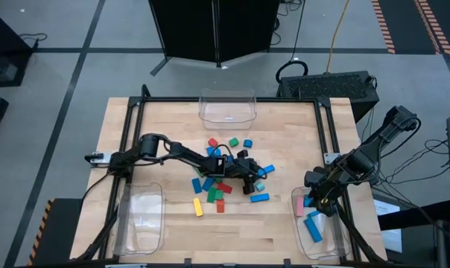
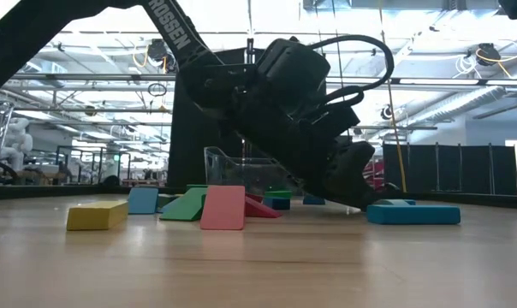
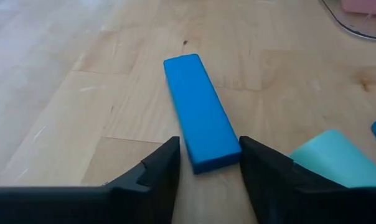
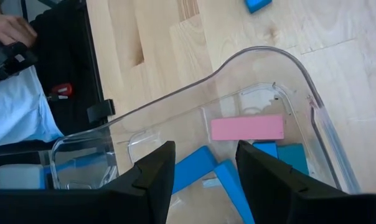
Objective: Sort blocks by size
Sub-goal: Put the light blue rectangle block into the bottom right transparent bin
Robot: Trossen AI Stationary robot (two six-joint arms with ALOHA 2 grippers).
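Several coloured blocks (image 1: 217,175) lie scattered on the table's middle. My left gripper (image 3: 210,168) is open and low over the table, its fingers standing on either side of the near end of a long blue bar (image 3: 200,121), which lies flat and also shows in the high view (image 1: 259,198). A cyan block (image 3: 328,155) lies beside it. My right gripper (image 4: 203,180) is open and empty above the clear bin (image 1: 318,231) at the table's near right. This bin holds a pink bar (image 4: 247,127) and some blue bars (image 4: 197,165). My left gripper has one finger (image 3: 263,168) right beside the corner of the blue bar's near end (image 3: 235,149); I cannot tell whether it touches. The other finger stands a little apart from the bar. The fingers come in low and along the bar, which lies flat on the table.
An empty clear bin (image 1: 227,106) stands at the far middle, and another (image 1: 139,219) at the near left. Yellow (image 2: 96,214), pink (image 2: 222,207), green (image 2: 186,205) and blue (image 2: 143,199) blocks lie near my left arm. A person (image 4: 14,93) is beyond the table's near edge.
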